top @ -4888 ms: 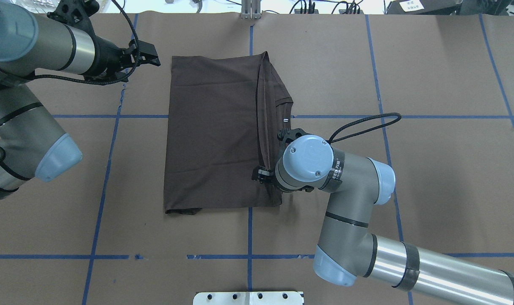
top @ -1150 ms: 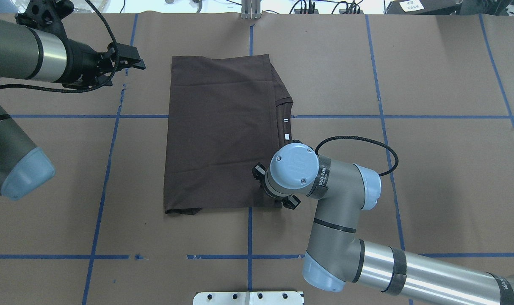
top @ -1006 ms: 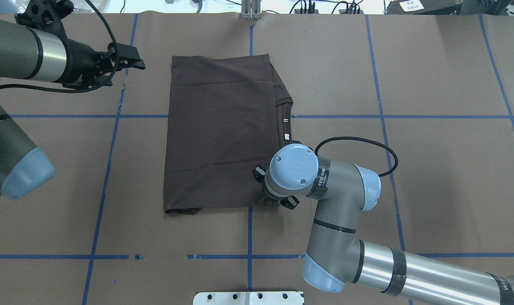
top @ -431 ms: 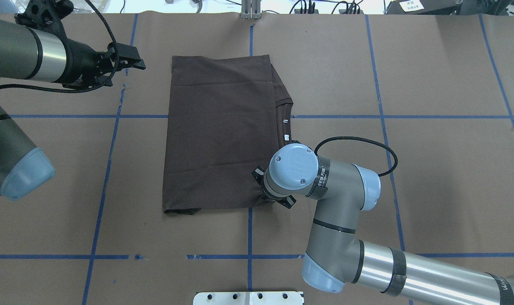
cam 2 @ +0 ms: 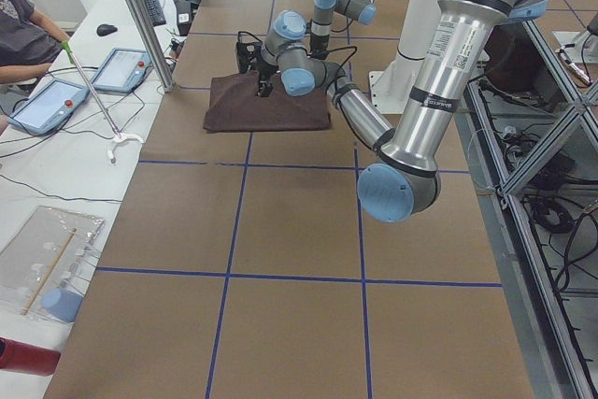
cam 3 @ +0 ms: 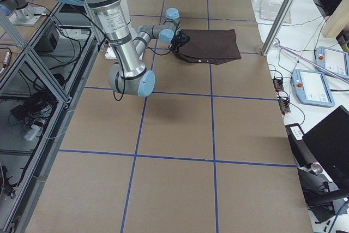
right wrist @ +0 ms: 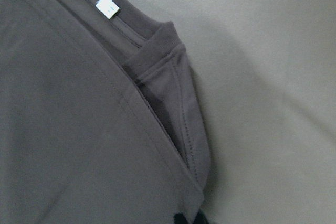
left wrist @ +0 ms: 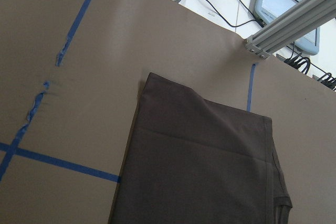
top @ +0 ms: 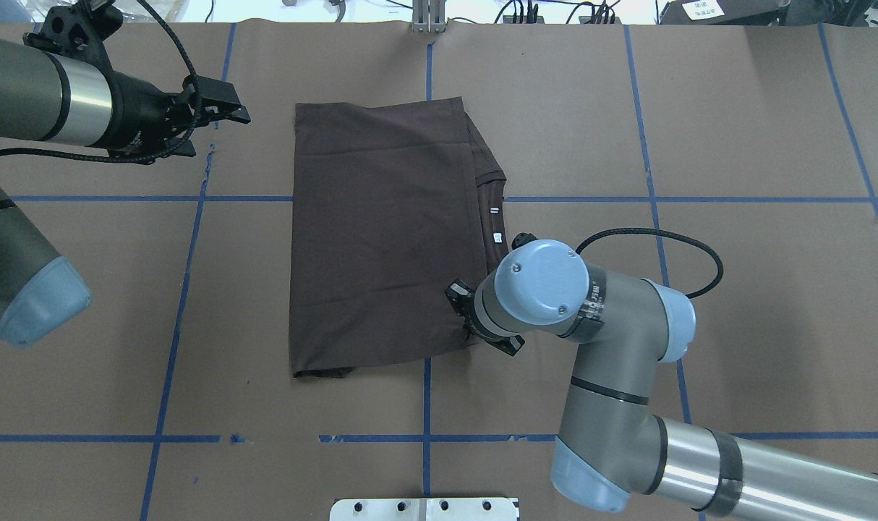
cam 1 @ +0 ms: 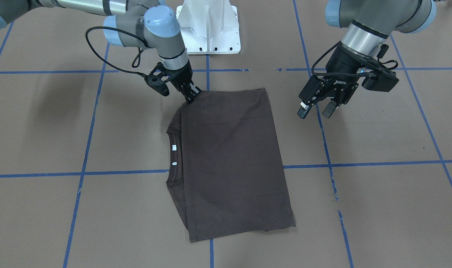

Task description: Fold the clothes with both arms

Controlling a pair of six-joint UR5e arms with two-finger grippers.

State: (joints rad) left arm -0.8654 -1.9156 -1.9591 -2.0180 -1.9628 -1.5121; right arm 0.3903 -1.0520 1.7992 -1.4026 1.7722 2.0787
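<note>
A dark grey-brown short-sleeved T-shirt lies folded into a tidy oblong on the brown paper table cover, straight out in front of the white metal pedestal base. Its long axis runs directly away from that base. The ribbed collar and two small white neck tags peek out along the long edge on the robot's right. The black two-finger right gripper is down at the collar-side corner nearest the pedestal. Its fingers are drawn together on the cloth there, and the right wrist view shows the folded cloth edge just ahead of the fingertips, so it looks clamped on that corner. The black two-finger left gripper hangs above the paper off the plain long edge, on the robot's left of the pedestal. Its fingers are spread and holding nothing, and it is well apart from the cloth; the views disagree on how far along that edge it sits. By my reading, only the right arm has a hold, at the end nearest the pedestal. A lengthwise fold toward the far end would need the left gripper to come across to the matching corner on its own side.
</note>
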